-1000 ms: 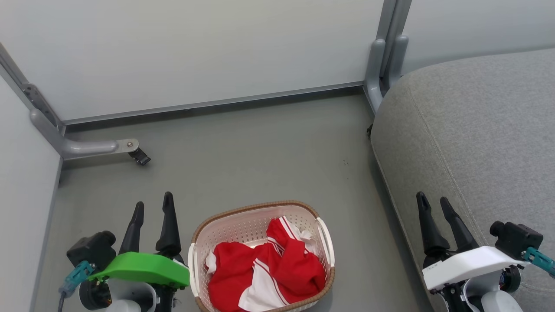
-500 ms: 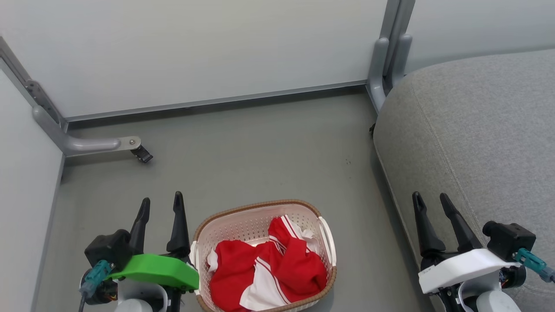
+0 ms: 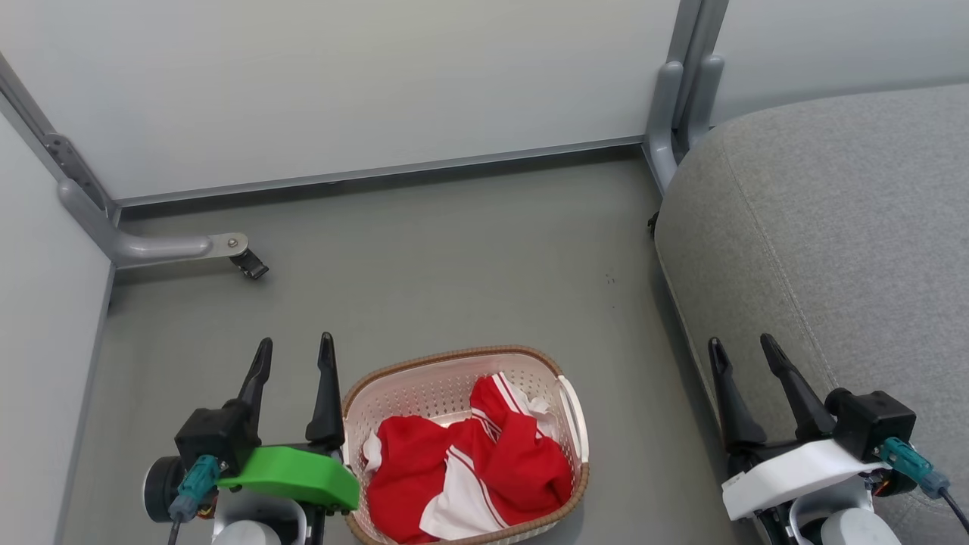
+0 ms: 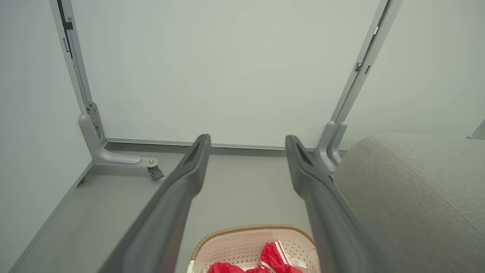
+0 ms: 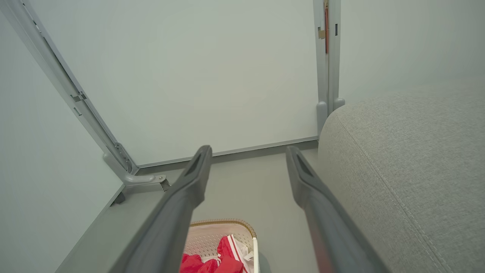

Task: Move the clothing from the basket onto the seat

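Red and white clothing lies crumpled inside the cream basket, which stands on the grey floor at the bottom middle of the head view. My left gripper is open and empty, just left of the basket's rim. My right gripper is open too, held over the left edge of the grey seat on the right. In the left wrist view the basket and clothing sit low between the open fingers, with the seat at right. The right wrist view has the basket, clothing and seat.
Pale partition panels wall off the back and left. A grey metal foot with a caster juts onto the floor at left, and a grey post stands beside the seat's back corner. Open grey floor lies beyond the basket.
My left gripper has shifted right and forward, closer to the basket's left rim. The right gripper has edged slightly left. Both stay open; the basket and clothing lie as before.
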### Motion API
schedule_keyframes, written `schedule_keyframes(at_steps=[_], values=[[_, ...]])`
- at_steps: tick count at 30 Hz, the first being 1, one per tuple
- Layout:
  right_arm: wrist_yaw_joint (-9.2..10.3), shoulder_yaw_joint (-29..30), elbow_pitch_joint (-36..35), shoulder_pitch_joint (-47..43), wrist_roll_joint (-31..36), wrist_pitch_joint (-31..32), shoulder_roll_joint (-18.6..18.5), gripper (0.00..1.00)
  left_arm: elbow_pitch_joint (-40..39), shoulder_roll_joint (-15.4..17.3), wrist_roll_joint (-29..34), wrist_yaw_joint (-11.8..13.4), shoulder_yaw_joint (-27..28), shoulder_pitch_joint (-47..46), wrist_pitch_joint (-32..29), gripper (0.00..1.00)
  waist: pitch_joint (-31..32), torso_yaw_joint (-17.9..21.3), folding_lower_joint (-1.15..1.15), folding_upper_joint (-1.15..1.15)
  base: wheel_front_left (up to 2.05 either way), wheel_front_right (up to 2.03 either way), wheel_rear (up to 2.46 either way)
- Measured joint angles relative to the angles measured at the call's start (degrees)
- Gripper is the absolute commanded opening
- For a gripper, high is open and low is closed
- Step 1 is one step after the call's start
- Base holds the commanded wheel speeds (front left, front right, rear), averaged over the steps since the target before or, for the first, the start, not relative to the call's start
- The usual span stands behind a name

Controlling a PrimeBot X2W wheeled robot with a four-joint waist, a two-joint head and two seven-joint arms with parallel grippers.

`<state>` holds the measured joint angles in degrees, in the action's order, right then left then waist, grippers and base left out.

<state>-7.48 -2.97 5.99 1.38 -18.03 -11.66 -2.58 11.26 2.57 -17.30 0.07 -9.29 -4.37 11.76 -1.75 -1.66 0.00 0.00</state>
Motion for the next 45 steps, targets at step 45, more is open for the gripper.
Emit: schedule_keyframes(at_steps=[45], values=[[-0.01, -0.5, 1.1, -0.2, 13.9, -3.3, -0.1, 1.0, 0.7, 0.1, 11.8, 0.6, -2.5, -0.5, 3.4, 1.0, -0.4, -0.5, 0.0, 0.0, 0.0, 0.0, 0.0]])
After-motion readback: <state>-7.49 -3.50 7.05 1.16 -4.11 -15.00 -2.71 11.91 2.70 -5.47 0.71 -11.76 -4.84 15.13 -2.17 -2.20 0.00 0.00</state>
